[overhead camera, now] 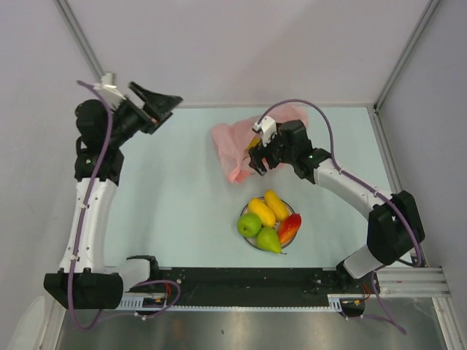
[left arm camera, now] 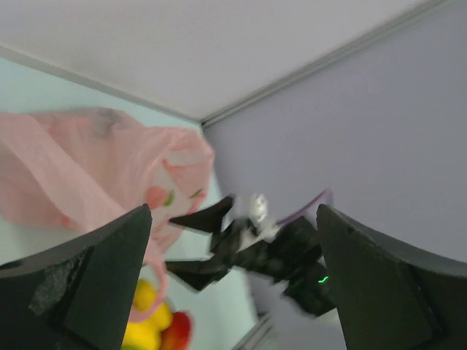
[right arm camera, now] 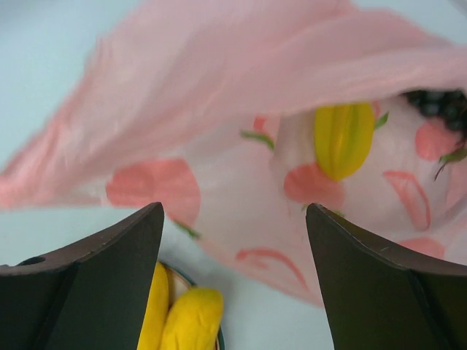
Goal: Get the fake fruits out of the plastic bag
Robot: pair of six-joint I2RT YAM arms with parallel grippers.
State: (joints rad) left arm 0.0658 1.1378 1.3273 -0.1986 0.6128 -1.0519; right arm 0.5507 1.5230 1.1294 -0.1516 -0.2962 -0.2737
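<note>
Closest to the arm bases, on the pale table (overhead camera: pixel 168 204), I see the plate (overhead camera: pixel 293 213) with five fruits out on it: the green apple (overhead camera: pixel 249 224) and green pear (overhead camera: pixel 268 240) on the near side, two mangoes (overhead camera: pixel 268 208) lying side by side behind them, and the long red-orange fruit at the right edge. Just beyond the plate, my right gripper (overhead camera: pixel 257 162) hangs over the near edge of the plastic bag (overhead camera: pixel 233 142). Its jaws are spread, and from its wrist camera I see nothing between them. Through that camera I look into the crumpled pink film, where the yellow star fruit (right arm camera: pixel 343 138) lies inside the bag. Further in at the right, the dark grape bunch (right arm camera: pixel 436 104) shows partly, blurred. The bag itself lies slumped on the table towards the far wall, right of centre. Farthest off, at the far left and well apart from the bag, my left gripper (overhead camera: pixel 164 107) is raised above the table with its jaws wide apart and empty, pointing across at the bag and the other arm.
</note>
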